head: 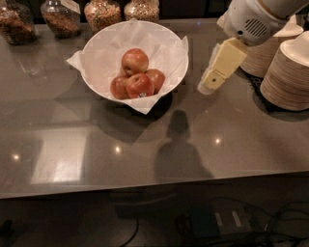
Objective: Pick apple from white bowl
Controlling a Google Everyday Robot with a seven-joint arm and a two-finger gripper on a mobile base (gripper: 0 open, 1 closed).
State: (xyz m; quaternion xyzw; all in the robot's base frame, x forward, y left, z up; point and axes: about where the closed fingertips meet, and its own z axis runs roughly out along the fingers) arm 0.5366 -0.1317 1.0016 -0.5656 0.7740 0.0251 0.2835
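The white bowl (99,46), lined with crinkled white paper, stands on the grey counter at the back left of centre. Several apples lie in it. The paler apple (134,61), red with yellow-orange patches, sits on top at the back. A darker red apple with a small sticker (140,85) lies in front of it, with two more dark apples beside it. My gripper (208,87) hangs above the counter just right of the bowl, a little apart from its rim, pointing down and left.
Several glass jars of snacks (102,13) line the back edge. Stacks of beige paper bowls (291,72) stand at the right on a dark mat. The counter's front edge (154,185) runs along the bottom, with cables on the floor below.
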